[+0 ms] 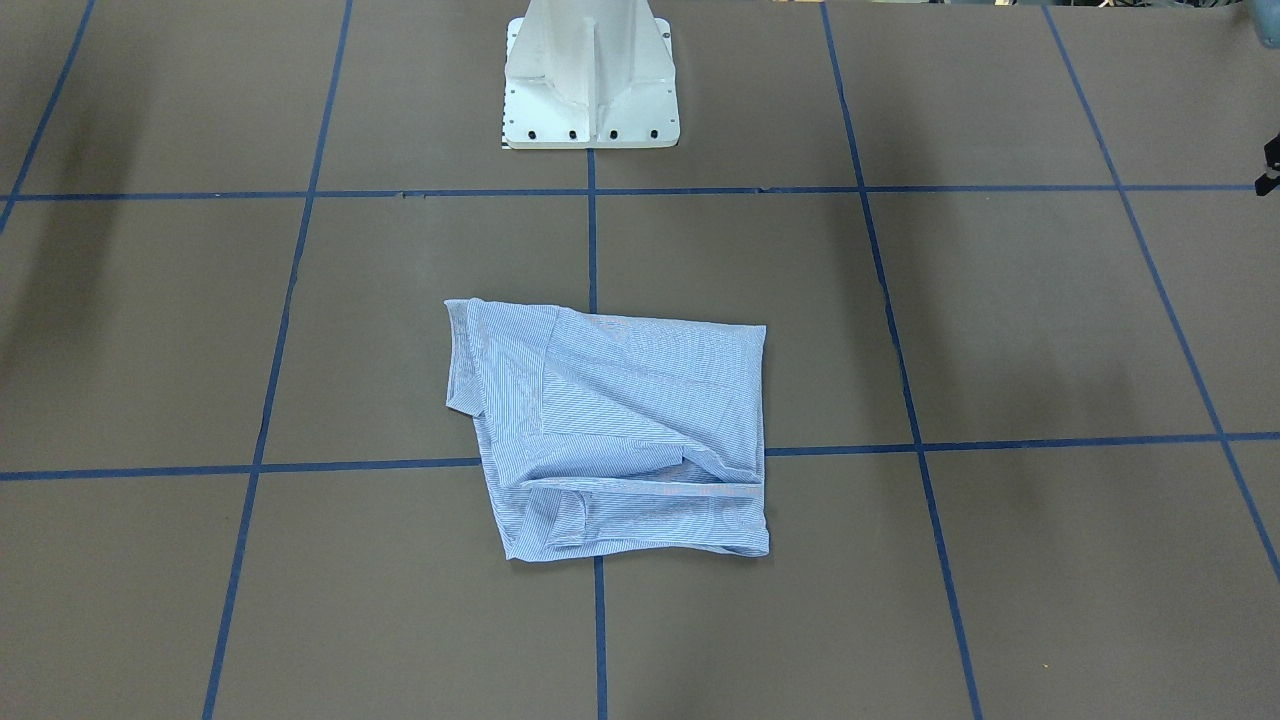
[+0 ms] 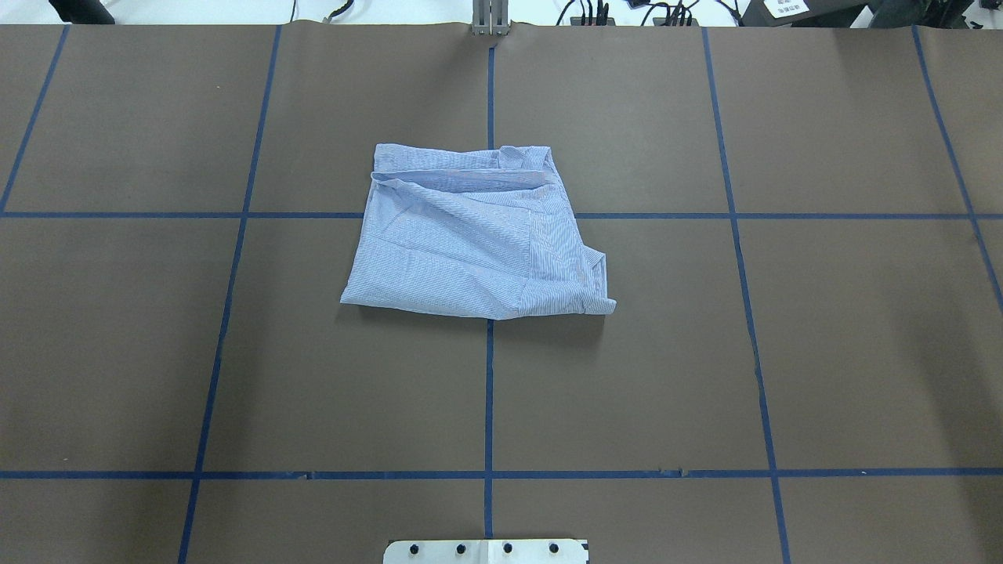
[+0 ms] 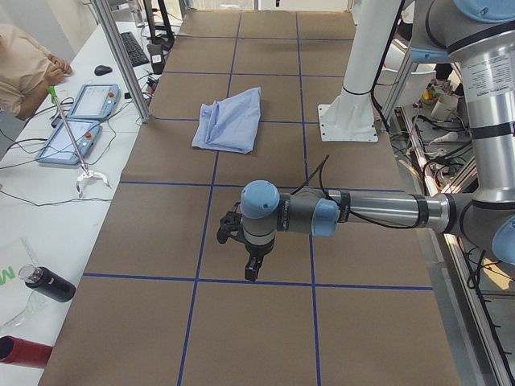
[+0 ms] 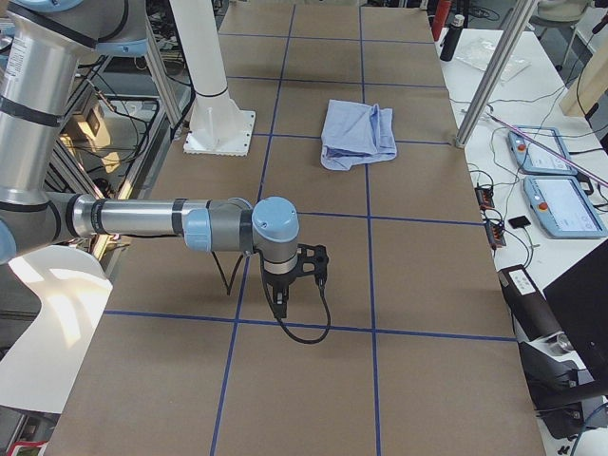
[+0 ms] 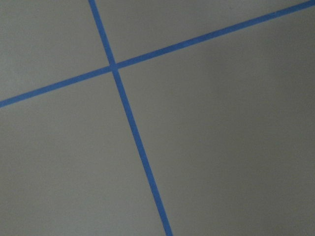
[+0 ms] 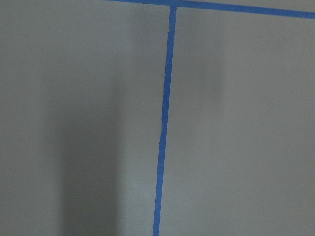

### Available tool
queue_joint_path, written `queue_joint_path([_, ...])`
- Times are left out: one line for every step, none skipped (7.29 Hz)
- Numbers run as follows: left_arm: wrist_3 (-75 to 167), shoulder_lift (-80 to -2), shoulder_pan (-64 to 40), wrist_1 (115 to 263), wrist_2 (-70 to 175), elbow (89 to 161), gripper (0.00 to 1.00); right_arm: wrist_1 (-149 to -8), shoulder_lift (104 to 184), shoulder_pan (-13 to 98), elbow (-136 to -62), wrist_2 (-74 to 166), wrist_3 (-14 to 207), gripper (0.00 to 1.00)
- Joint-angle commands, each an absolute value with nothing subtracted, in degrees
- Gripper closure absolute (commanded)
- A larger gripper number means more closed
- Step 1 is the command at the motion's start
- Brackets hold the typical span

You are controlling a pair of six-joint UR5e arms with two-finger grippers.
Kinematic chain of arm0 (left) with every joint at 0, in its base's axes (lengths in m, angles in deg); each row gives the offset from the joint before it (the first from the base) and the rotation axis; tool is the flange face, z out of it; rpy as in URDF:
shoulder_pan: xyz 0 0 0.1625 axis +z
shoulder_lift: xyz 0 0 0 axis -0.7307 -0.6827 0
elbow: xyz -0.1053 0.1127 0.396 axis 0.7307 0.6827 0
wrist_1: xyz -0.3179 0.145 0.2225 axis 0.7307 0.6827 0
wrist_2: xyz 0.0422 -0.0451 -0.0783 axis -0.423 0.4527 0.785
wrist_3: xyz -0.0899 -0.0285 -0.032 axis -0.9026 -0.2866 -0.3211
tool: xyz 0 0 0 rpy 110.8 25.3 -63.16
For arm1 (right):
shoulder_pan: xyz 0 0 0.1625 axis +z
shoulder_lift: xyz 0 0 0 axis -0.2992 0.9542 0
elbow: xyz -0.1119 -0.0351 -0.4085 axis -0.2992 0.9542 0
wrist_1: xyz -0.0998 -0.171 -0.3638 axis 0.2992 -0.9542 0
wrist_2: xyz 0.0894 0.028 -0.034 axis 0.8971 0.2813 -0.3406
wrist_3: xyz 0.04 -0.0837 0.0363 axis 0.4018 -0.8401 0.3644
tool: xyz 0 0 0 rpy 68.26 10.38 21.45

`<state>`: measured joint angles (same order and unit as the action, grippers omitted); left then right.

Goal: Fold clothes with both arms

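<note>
The light blue-and-white striped shirt (image 1: pixel 620 430) lies folded into a rough rectangle at the middle of the brown table; it also shows in the overhead view (image 2: pixel 470 243) and both side views (image 3: pixel 232 121) (image 4: pixel 356 133). Both arms are far from it. The left gripper (image 3: pixel 249 269) hangs over bare table at the table's left end, pointing down. The right gripper (image 4: pixel 282 306) hangs the same way at the right end. I cannot tell whether either is open or shut. Both wrist views show only brown table and blue tape lines.
The white pedestal base (image 1: pixel 590 80) stands behind the shirt. Blue tape lines (image 2: pixel 489 392) grid the table. A side bench holds two tablets (image 3: pixel 80 121), a dark bottle (image 3: pixel 48 283) and cables. A person (image 3: pixel 24 68) sits at its far end.
</note>
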<state>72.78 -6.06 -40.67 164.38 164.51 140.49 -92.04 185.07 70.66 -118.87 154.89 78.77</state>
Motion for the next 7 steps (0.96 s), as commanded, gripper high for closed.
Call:
queue_joint_path([74.55, -6.6, -43.32, 160.83, 164.37, 139.18, 0.0, -92.01, 184.99, 70.66, -118.85, 154.9, 78.82, 0.0])
queue_joint_path([74.73, -6.51, -43.32, 161.18, 164.72, 139.96, 0.0, -92.01, 184.99, 70.66, -118.94, 154.9, 78.82, 0.0])
queue_joint_path([74.99, -7.03, -43.23, 161.27, 164.29, 140.23, 0.0, -92.01, 184.91, 70.66, -118.85, 154.9, 78.91, 0.0])
queue_joint_path([75.17, -7.3, -43.15, 161.88, 164.02, 140.24, 0.0, -92.09, 184.91, 70.66, -118.76, 154.9, 78.91, 0.0])
queue_joint_path([75.0, -7.13, -43.23, 163.98, 164.02, 140.32, 0.0, -92.09, 184.91, 70.66, -118.59, 154.99, 78.91, 0.0])
queue_joint_path([74.99, -7.13, -43.23, 164.26, 164.02, 140.32, 0.0, -92.09, 184.82, 70.66, -118.58, 154.99, 78.91, 0.0])
queue_joint_path([74.99, -7.21, -43.23, 164.26, 164.02, 140.41, 0.0, -92.09, 184.82, 70.66, -118.5, 154.91, 78.73, 0.0])
